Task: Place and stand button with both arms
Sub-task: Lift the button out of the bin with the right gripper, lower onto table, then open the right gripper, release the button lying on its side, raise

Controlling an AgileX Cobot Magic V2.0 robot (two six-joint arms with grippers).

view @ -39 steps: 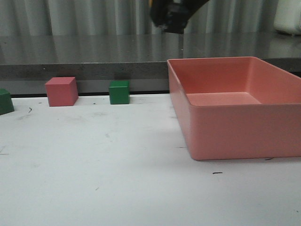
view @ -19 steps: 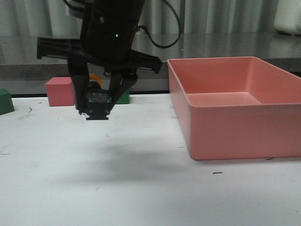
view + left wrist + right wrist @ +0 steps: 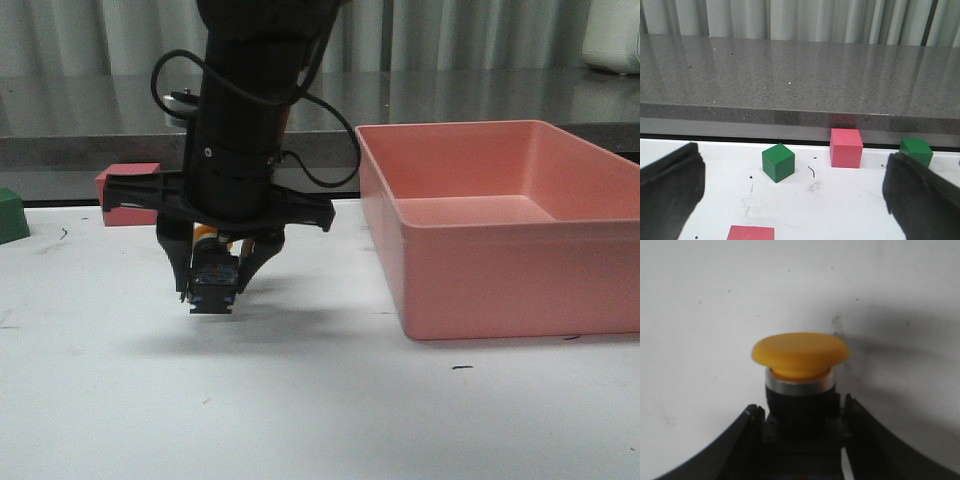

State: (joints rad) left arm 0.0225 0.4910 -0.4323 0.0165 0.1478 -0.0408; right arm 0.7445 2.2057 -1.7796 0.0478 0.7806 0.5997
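Note:
The button (image 3: 212,281) hangs a little above the white table left of centre, its blocky black base with bluish contacts lowest. My right gripper (image 3: 213,296) points down and is shut on it. In the right wrist view the gripper (image 3: 802,411) clamps the black base while the yellow mushroom cap (image 3: 800,355) and silver collar stick out over the table. My left gripper (image 3: 795,200) is open and empty, with one black finger (image 3: 670,192) at each side of the left wrist view. It does not show in the front view.
A large pink tray (image 3: 500,285) stands at the right. A pink cube (image 3: 122,193) and a green cube (image 3: 10,215) sit by the grey back ledge. The left wrist view shows a green cube (image 3: 778,162), a pink cube (image 3: 846,147), another green cube (image 3: 915,151) and a pink cube (image 3: 751,233).
My right arm came down into the front view holding the button. It has sunk lower toward the table and now hides the middle green cube.

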